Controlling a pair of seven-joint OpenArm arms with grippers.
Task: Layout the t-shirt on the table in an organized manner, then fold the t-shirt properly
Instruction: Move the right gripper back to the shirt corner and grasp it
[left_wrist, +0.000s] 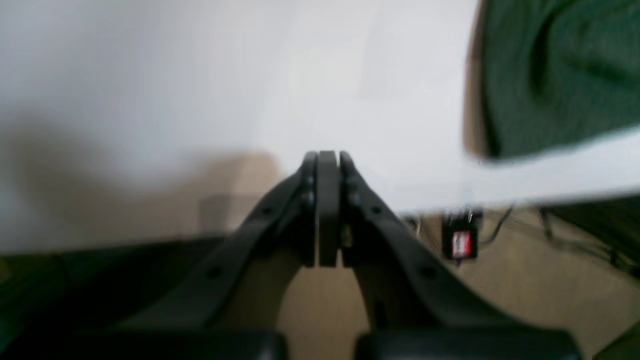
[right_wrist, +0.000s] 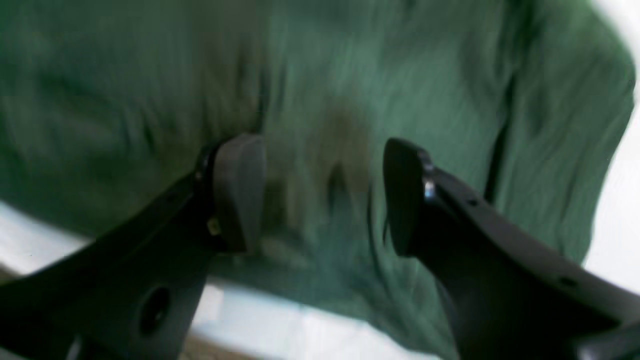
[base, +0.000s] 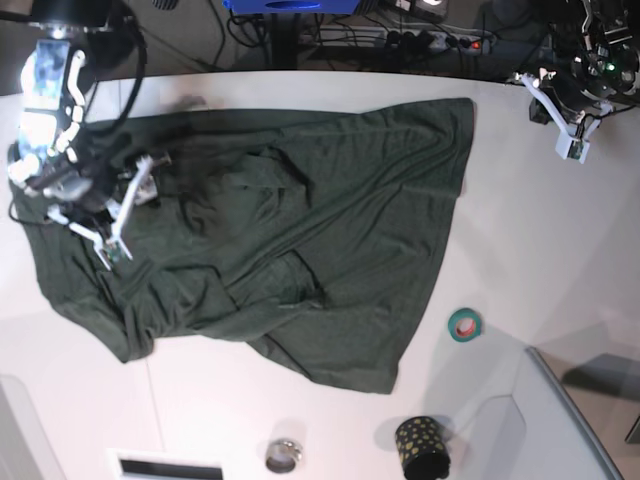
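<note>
The table carries the shirt, which lies spread but disordered: one long edge runs fairly straight, while the middle is creased and the near corner is bunched and doubled over. Judgement: the laying-out step is in hand and not finished; no fold has begun. The right gripper hangs over the shirt with its jaws apart, cloth lying beyond and below the gap, nothing caught between the pads; whether the tips touch the fabric cannot be told through the blur. In the base view this gripper sits over the bunched side of the garment. The left gripper has its jaws pressed together on nothing, standing over bare table, the shirt's edge well off to one side of the jaws. Smaller items lie apart from both grippers: a dotted cup, a tape roll and a small metal ring. Next move, as judged: the right jaws need to close on a hem or corner of the bunched part and draw it outward flat; the left must open and reach the opposite edge to hold tension.
</note>
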